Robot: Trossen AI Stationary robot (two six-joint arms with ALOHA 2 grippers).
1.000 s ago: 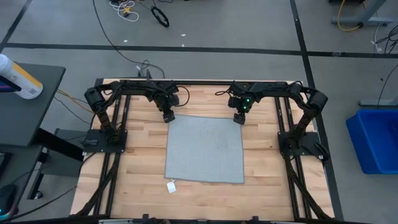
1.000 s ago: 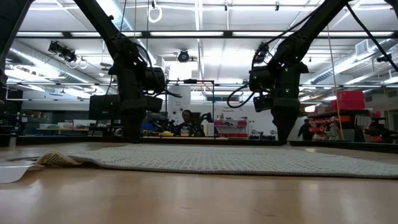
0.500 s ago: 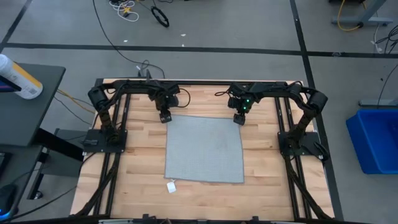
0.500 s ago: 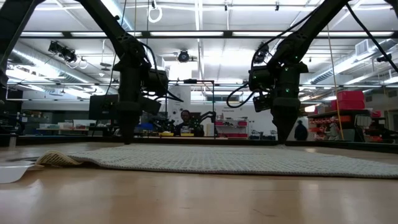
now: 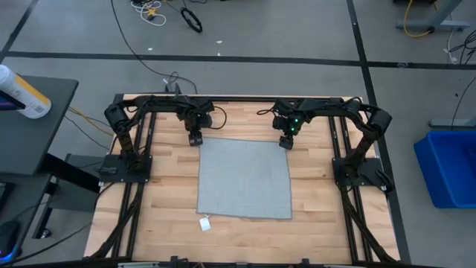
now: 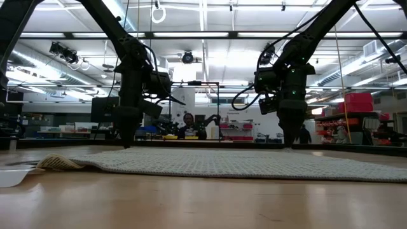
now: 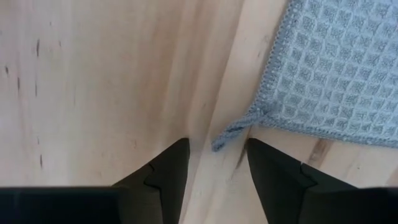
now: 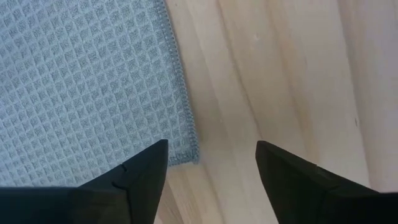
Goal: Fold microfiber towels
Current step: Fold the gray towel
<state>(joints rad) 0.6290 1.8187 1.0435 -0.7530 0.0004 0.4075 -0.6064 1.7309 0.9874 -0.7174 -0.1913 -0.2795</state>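
Observation:
The light grey-blue towel (image 5: 244,179) lies spread flat on the wooden table (image 5: 167,201), with its white tag (image 5: 205,222) at the near left corner. In the low view the towel's near left corner (image 6: 60,163) is slightly rumpled. My left gripper (image 5: 195,138) is low at the towel's far left corner. It is open, and the corner's tip (image 7: 227,137) lies between its fingers (image 7: 168,168). My right gripper (image 5: 285,143) is low at the far right corner. It is open too, with that corner (image 8: 186,155) between its fingers (image 8: 140,180).
The arm bases stand at the table's left (image 5: 123,167) and right (image 5: 357,171) sides. A blue bin (image 5: 450,167) stands on the floor to the right, and a dark side table with a bottle (image 5: 22,93) to the left. People (image 6: 188,121) show in the room behind.
My left gripper has gone a little toward the table's left edge, along the towel's far edge, and now stands at the far left corner. The towel has stayed flat where it was.

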